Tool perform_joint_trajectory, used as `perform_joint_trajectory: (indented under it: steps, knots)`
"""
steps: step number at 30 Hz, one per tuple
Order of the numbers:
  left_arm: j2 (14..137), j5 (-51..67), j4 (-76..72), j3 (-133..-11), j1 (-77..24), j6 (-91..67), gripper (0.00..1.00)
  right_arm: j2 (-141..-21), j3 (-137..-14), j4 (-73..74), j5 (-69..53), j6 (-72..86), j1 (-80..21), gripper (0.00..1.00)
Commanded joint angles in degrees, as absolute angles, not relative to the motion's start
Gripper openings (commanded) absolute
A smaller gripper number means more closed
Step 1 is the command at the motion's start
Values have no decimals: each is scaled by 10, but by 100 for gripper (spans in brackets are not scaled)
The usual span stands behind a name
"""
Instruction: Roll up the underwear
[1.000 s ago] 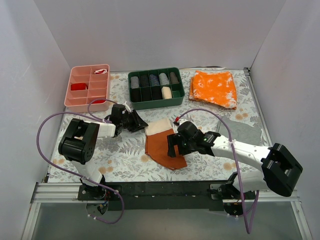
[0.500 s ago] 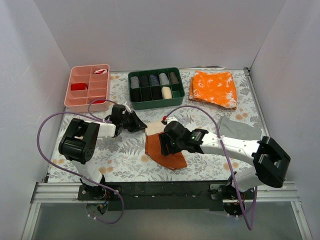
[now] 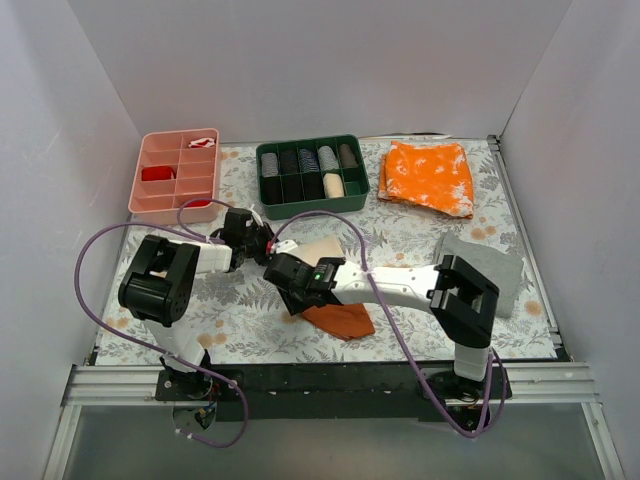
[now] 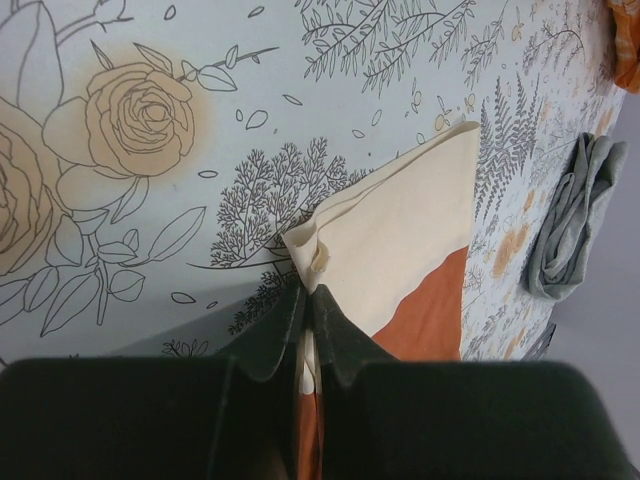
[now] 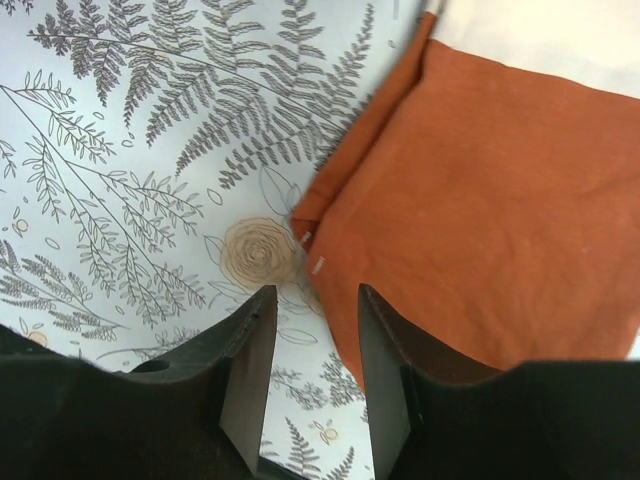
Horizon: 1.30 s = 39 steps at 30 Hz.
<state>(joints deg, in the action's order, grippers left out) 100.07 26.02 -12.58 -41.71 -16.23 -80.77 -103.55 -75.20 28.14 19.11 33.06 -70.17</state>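
Wrist views: left claw clenched on a cream corner of the underwear; right claw agape astride its rust edge. Probably limp, light cloth; best pinched at hems.

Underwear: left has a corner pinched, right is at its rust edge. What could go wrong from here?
The left gripper pinches only the tip of the cream corner of the underwear; a pull may slip it free.
The right gripper has its jaws apart, straddling the rust edge; closing may catch just the hem or miss.
Both grippers sit close together in the top view; they may collide.
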Motion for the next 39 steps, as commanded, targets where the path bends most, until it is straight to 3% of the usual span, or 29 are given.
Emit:
perform_joint_trajectory:
  steps: [1, 32, 39]
  knots:
    - [1002, 253, -107, -429, -159, -802, 0, -1077, -813, 329, 226, 325, -720, 44]
    - [1001, 252, -98, -431, -158, -803, 0, -1202, -910, 358, 254, 280, -726, 44]
    - [997, 250, -94, -429, -158, -801, 0, -1225, -911, 380, 255, 291, -722, 38]
